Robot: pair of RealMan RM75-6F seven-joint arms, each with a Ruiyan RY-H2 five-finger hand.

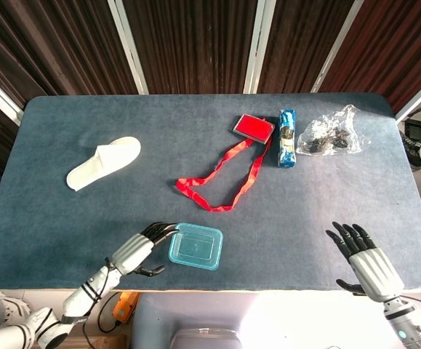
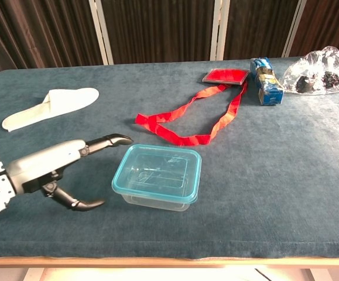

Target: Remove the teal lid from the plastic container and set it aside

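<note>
A clear plastic container [image 1: 195,247] [image 2: 157,187] with a teal lid [image 1: 195,244] [image 2: 158,169] sits near the table's front edge, the lid on it. My left hand [image 1: 139,249] [image 2: 52,165] is just left of the container, fingers spread towards it and thumb below, holding nothing and not touching the lid. Only the head view shows my right hand [image 1: 363,258], which hovers open at the front right corner, far from the container.
A white slipper [image 1: 103,162] [image 2: 49,107] lies at the left. A red lanyard [image 1: 223,182] [image 2: 187,120] with a red card, a blue packet [image 1: 288,137] [image 2: 265,81] and a clear bag [image 1: 330,134] [image 2: 319,70] lie further back on the blue table [image 1: 50,211].
</note>
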